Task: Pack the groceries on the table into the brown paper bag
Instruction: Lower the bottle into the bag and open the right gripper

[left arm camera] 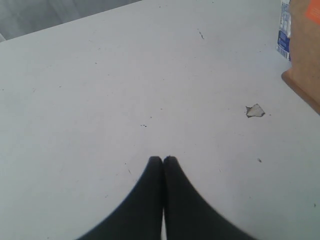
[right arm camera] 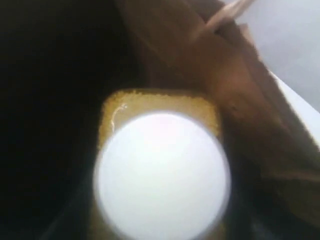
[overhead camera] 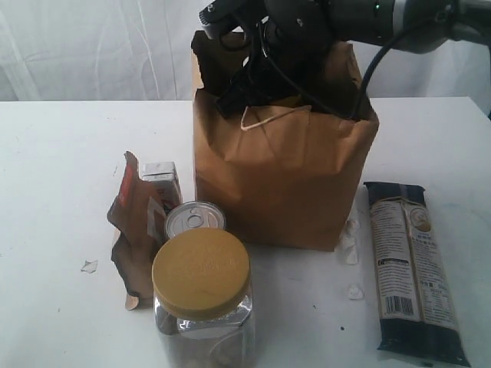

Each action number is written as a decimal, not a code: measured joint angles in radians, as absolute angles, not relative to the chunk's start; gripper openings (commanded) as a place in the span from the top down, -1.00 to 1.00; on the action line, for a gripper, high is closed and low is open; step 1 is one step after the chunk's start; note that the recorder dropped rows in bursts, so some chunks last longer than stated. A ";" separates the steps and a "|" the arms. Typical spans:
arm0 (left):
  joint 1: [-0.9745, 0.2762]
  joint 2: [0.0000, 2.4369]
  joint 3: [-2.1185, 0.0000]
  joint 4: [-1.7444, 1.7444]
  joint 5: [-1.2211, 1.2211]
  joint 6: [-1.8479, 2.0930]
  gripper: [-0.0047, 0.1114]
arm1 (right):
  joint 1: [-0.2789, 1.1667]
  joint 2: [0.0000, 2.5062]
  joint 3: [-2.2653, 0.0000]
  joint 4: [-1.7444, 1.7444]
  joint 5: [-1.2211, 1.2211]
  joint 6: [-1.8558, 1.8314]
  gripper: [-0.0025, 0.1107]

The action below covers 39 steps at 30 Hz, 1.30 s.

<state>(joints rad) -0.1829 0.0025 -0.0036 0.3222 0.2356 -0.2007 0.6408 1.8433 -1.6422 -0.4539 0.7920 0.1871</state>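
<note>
Behind white table (overhead camera: 69, 153), pale drapery (overhead camera: 92, 46)

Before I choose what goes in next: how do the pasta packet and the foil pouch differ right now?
The long dark pasta packet lies flat; the brown foil pouch stands upright and crumpled. In the exterior view the packet lies alone to the right of the brown paper bag; the pouch is to its left, close beside the small white-blue carton. Both sit on the table, outside the bag.
</note>
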 measured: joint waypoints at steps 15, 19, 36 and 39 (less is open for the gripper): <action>-0.183 0.003 -0.004 0.322 0.236 -0.201 0.92 | 0.641 1.814 -1.644 -0.501 0.874 0.191 -0.27; -0.183 0.003 -0.004 0.322 0.236 -0.201 0.92 | 0.641 1.805 -1.652 -0.523 0.869 0.191 -0.27; -0.183 0.003 -0.004 0.322 0.236 -0.201 0.92 | 0.657 1.735 -1.652 -0.462 0.914 0.191 -0.27; -0.183 0.003 -0.004 0.322 0.236 -0.201 0.92 | 0.670 1.691 -1.652 -0.447 0.914 0.191 -0.27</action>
<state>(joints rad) -0.1829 0.0025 -0.0036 0.3222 0.2356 -0.2007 0.6696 1.6912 -1.6521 -0.4466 0.9145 0.1913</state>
